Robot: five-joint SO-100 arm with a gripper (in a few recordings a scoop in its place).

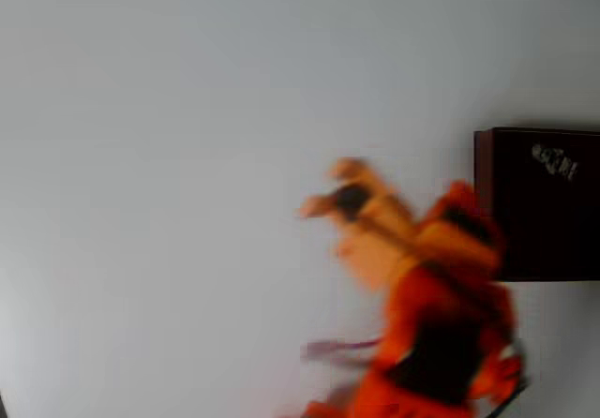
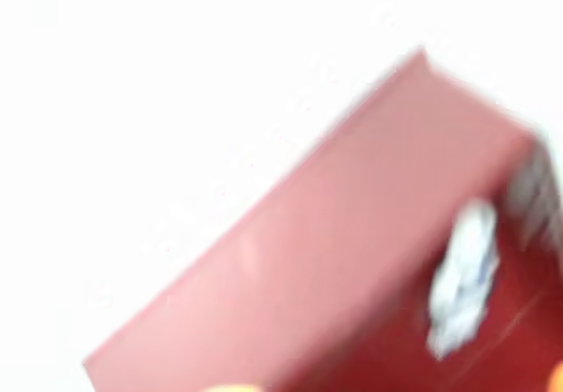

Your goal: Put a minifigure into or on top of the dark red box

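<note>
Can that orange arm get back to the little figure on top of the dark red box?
Probably yes. The minifigure lies in the open on the dark red box, and the gripper is right at the box's left edge in the overhead view. Blur hides the jaws.

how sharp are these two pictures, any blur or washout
Overhead view: the orange arm and its tool are motion-smeared, while the dark red box and the minifigure on it are only soft. Wrist view: everything blurred, the table blown out white, the box pale.

Blurred orange arm with black patches, paler orange claw, thin purplish cable.
</note>
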